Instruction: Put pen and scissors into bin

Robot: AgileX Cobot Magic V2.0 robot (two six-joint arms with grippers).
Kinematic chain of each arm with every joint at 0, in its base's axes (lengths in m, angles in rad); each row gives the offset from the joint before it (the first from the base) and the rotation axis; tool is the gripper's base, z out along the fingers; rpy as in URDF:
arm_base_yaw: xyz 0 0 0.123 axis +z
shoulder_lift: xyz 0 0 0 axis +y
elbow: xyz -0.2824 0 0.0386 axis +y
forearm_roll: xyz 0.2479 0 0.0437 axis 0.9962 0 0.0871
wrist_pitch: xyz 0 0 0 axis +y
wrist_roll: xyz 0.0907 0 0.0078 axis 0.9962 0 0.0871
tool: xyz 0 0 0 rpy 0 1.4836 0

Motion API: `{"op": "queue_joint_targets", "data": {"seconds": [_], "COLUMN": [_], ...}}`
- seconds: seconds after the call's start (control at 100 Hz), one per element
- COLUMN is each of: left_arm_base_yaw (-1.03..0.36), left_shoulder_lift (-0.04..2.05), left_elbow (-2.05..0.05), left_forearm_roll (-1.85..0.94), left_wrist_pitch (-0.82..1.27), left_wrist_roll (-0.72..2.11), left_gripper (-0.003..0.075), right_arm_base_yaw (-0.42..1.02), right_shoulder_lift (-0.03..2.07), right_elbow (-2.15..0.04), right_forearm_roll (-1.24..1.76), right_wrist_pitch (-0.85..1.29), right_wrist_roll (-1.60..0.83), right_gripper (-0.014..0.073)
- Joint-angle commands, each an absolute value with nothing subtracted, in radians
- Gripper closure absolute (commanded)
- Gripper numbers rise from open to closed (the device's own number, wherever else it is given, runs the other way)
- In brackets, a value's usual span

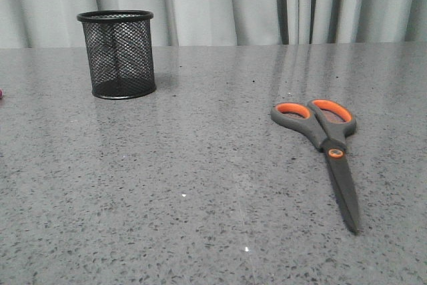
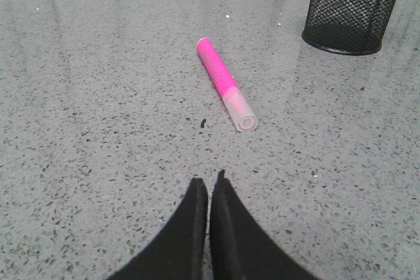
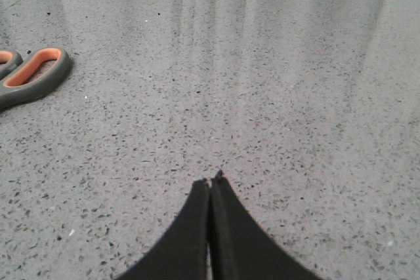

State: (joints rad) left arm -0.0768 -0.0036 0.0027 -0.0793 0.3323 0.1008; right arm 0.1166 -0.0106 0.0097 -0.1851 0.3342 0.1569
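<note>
The black mesh bin stands upright at the back left of the table; it also shows in the left wrist view. The scissors lie flat at the right, closed, handles toward the back; one orange-lined handle loop shows in the right wrist view. The magenta pen lies flat on the table in the left wrist view, a short way ahead of my left gripper, which is shut and empty. My right gripper is shut and empty, off to the side of the scissors. Neither gripper shows in the front view.
The speckled grey table runs back to a pale curtain. A sliver of pink shows at the table's left edge in the front view.
</note>
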Motion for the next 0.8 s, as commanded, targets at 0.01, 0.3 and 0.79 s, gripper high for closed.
{"op": "queue_joint_targets", "data": {"seconds": [0.01,0.3,0.79], "left_arm_base_yaw": [-0.073,-0.073,-0.073], "left_shoulder_lift": [-0.032,-0.032,-0.032], "left_elbow": [0.045,0.045,0.045], "left_forearm_roll": [-0.09,-0.09,-0.019], "left_wrist_pitch": [0.277,0.277,0.259], "left_wrist_roll": [0.093,0.093,0.099], "left_gripper": [0.0739,0.0739,0.0739], "right_arm_base_yaw": [0.112,0.112,0.112], "right_shoulder_lift": [-0.029,-0.029,-0.029], "right_elbow": [0.024,0.024,0.024], "right_forearm_roll": [-0.187,-0.187,-0.217], "right_wrist_pitch": [0.301,0.301,0.224], "right_wrist_roll": [0.149,0.149,0.153], "right_gripper": [0.0662,0.0662,0.0662]}}
